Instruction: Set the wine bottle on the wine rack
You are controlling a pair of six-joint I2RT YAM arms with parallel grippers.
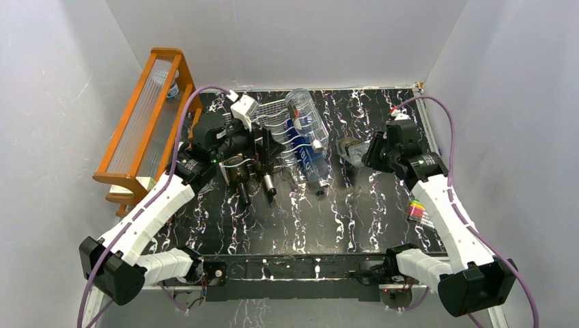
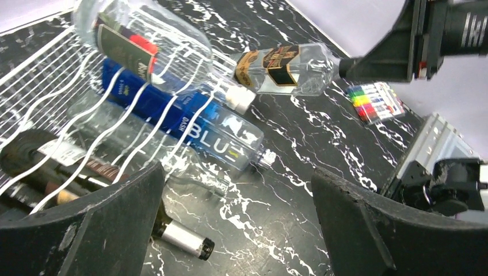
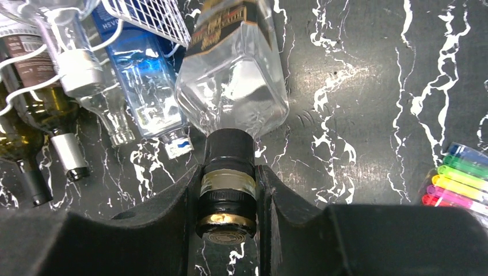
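Observation:
The silver-white wire wine rack (image 1: 273, 119) lies flat at the back middle of the table and holds several bottles. It also shows in the left wrist view (image 2: 52, 98) and the right wrist view (image 3: 152, 20). My right gripper (image 1: 371, 154) is shut on the black-capped neck (image 3: 228, 172) of a clear square bottle with a black-and-gold label (image 1: 349, 150) (image 2: 288, 69). That bottle is held up just right of the rack, base toward it. My left gripper (image 2: 239, 230) is open and empty above the rack's front left part (image 1: 263, 150).
On the rack lie a blue bottle (image 2: 190, 121), a large clear bottle with a red-and-black label (image 1: 307, 116), a plain clear bottle and dark green wine bottles (image 3: 34, 115). A pack of coloured markers (image 1: 418, 210) lies at the right. An orange wooden shelf (image 1: 147, 116) stands at the left.

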